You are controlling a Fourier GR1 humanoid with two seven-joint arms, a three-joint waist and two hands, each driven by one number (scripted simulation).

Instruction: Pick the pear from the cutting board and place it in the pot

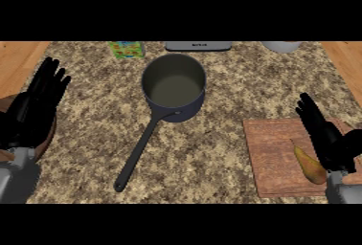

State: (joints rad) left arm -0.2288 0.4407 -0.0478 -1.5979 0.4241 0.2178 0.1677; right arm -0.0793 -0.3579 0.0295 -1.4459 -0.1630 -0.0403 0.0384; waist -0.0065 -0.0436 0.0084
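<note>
One pear (310, 167), yellow-brown, lying on the cutting board (272, 158), near the middle of its width and toward the near end. One board only, reddish wood, flat on the right side of the speckled table (212, 158). Over that board, the right hand (325, 136): open, fingers straight and pointing away, just beside the pear and partly across its right side. Touching it or not, impossible to tell.

Out to the left, well apart from the board, one pot (173, 86), dark, upright, grey interior showing. One long handle (138, 153), angled toward the near left. Further left, at the view's edge, the left hand (35, 105), open as well, fingers straight up, resting, above a brown round shape (48, 143) only partly in view. Two hands, both open, neither gripping anything.

Along the far edge, three more things: one green carton (126, 49), one grey appliance (198, 46), one pale bowl (283, 46), each cut off at the top.
</note>
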